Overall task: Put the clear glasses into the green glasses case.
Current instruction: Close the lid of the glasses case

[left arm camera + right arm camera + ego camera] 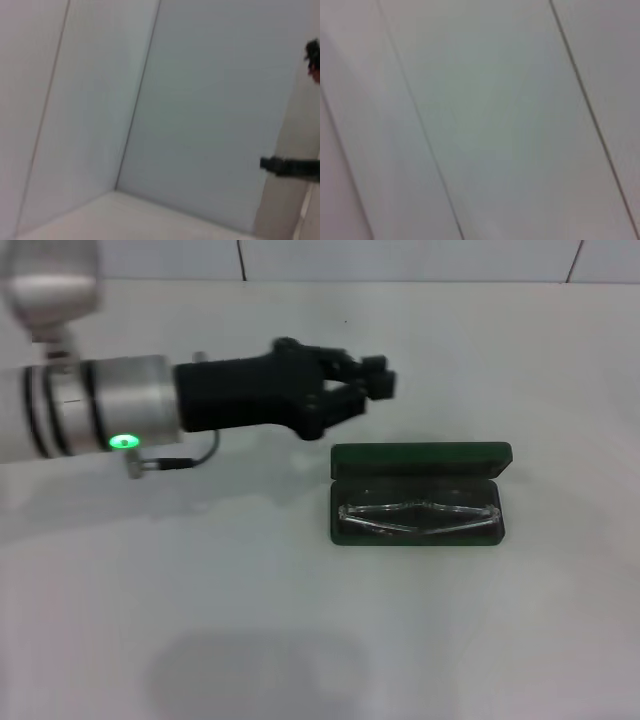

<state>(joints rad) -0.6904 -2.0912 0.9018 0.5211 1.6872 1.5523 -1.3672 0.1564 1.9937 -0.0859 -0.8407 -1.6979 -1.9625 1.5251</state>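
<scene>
The green glasses case (420, 458) lies open on the white table, right of centre in the head view, its lid standing up at the back. The clear glasses (418, 514) lie folded inside its lower tray, spanning almost its whole width. My left gripper (368, 392) hovers above the table just behind and to the left of the case, apart from it. Its black fingers are open with nothing between them. The right gripper is out of view. The right wrist view shows only pale surfaces.
The white table (200, 620) spreads around the case. A white wall with dark seams (240, 260) runs along the far edge. A dark part (292, 167) juts in at the edge of the left wrist view.
</scene>
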